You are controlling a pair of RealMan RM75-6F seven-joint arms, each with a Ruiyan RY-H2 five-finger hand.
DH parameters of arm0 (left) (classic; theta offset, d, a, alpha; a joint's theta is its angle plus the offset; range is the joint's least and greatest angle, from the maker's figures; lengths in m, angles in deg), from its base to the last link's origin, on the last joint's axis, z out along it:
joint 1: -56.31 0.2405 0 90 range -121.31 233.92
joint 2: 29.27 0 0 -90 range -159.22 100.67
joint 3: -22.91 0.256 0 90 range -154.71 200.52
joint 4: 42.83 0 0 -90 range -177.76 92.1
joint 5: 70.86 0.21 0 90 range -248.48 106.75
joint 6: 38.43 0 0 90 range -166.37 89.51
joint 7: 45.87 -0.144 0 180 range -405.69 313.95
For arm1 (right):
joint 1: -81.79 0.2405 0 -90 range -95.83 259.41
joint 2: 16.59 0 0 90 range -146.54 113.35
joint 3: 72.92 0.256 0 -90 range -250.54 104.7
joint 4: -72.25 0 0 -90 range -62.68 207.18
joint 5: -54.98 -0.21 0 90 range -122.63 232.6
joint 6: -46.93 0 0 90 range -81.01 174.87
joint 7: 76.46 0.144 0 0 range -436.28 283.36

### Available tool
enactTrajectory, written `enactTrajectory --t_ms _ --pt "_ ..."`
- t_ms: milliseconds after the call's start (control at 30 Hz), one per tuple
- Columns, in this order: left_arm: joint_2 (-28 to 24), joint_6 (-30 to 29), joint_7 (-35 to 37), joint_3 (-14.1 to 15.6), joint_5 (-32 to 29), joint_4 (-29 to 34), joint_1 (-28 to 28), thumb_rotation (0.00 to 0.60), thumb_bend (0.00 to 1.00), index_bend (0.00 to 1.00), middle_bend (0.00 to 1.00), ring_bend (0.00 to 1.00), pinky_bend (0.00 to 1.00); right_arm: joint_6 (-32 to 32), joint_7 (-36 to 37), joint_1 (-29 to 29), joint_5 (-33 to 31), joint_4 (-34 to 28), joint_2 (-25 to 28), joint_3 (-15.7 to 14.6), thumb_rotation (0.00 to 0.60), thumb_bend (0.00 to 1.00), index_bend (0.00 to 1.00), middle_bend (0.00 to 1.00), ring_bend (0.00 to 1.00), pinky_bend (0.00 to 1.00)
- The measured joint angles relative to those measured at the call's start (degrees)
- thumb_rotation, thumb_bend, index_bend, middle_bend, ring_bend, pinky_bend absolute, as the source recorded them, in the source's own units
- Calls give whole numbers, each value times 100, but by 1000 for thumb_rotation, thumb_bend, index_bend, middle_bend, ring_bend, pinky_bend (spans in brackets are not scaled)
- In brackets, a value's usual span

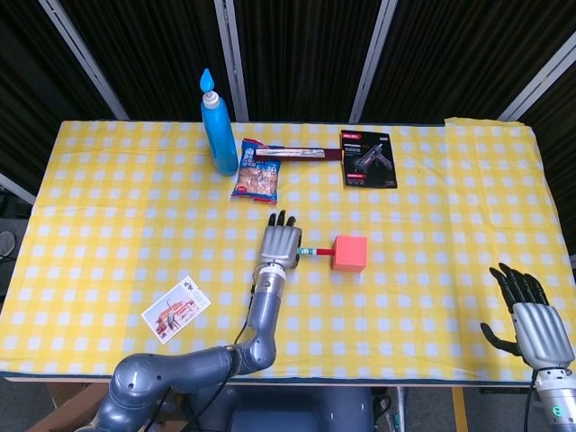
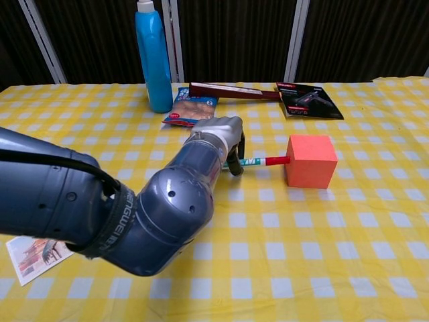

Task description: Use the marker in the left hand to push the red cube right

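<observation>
A red cube point(image 1: 349, 253) point(image 2: 310, 161) sits on the yellow checked tablecloth a little right of the table's middle. My left hand point(image 1: 281, 243) point(image 2: 223, 135) grips a marker point(image 1: 312, 251) point(image 2: 263, 162) that lies level, its red tip touching the cube's left face. The hand is just left of the cube, fingers curled round the marker's barrel. Far off at the table's front right corner, my right hand point(image 1: 529, 317) is open, fingers spread, holding nothing. The chest view does not show it.
At the back stand a blue bottle point(image 1: 216, 126) point(image 2: 153, 57), a snack packet point(image 1: 256, 180) point(image 2: 190, 111), a dark red flat box point(image 1: 297, 154) point(image 2: 232, 90) and a glue-gun package point(image 1: 368, 159) point(image 2: 308, 100). A printed card point(image 1: 175, 309) point(image 2: 30, 253) lies front left.
</observation>
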Motion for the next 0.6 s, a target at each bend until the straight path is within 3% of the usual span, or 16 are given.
enactTrajectory --t_ms 367,600 --pt "-757 -350 39 449 235 1088 906 600 466 604 157 0 80 32 -71 -16 10 9 -18 2 600 377 0 0 0 0" --pt "-2214 -695 243 906 545 2767 1889 600 466 604 158 0 80 54 -157 -23 10 8 -53 5 600 377 0 0 0 0"
